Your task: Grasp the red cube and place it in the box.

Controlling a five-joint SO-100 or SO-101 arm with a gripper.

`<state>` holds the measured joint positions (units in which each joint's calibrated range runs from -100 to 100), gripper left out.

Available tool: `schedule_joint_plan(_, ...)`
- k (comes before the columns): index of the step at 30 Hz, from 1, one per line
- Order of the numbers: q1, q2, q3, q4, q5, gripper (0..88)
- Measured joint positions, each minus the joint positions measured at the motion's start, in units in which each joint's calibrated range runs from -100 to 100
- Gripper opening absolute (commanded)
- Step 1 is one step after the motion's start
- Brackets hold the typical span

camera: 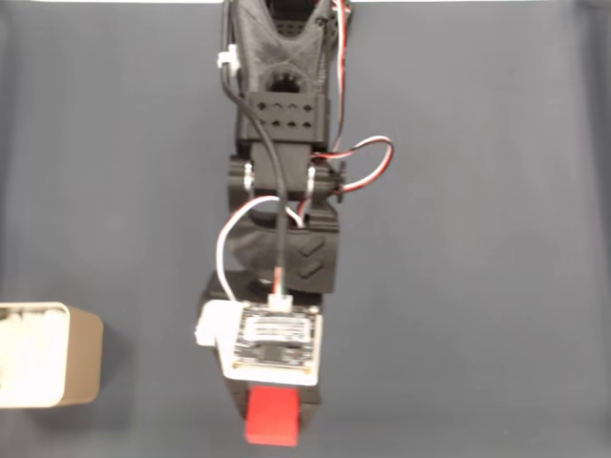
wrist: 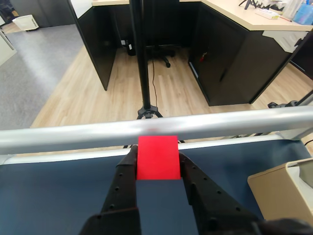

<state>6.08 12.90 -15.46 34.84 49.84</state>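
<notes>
Cube (wrist: 157, 157) between pincer (wrist: 155, 155) jaws

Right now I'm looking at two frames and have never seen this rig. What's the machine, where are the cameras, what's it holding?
It is a small black robot arm on a dark blue table. The fixed view looks straight down on it; the circuit board near its tip is likely the second camera. That wrist view looks forward along the pincer toward the table's metal rail and an office floor beyond. The pincer is shut on the red cube, which pokes out below the arm in the fixed view. The box, beige with a white inside, sits apart at that view's left edge.
</notes>
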Motion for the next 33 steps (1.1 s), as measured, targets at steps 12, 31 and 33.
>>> schedule_joint_plan(12,5.8,0.0,0.0,-0.1,0.0,0.0)
schedule_joint_plan(31,14.8,0.0,0.0,-1.0,0.6,0.0)
schedule_joint_plan(33,15.6,0.0,-0.6,-1.0,0.6,0.0)
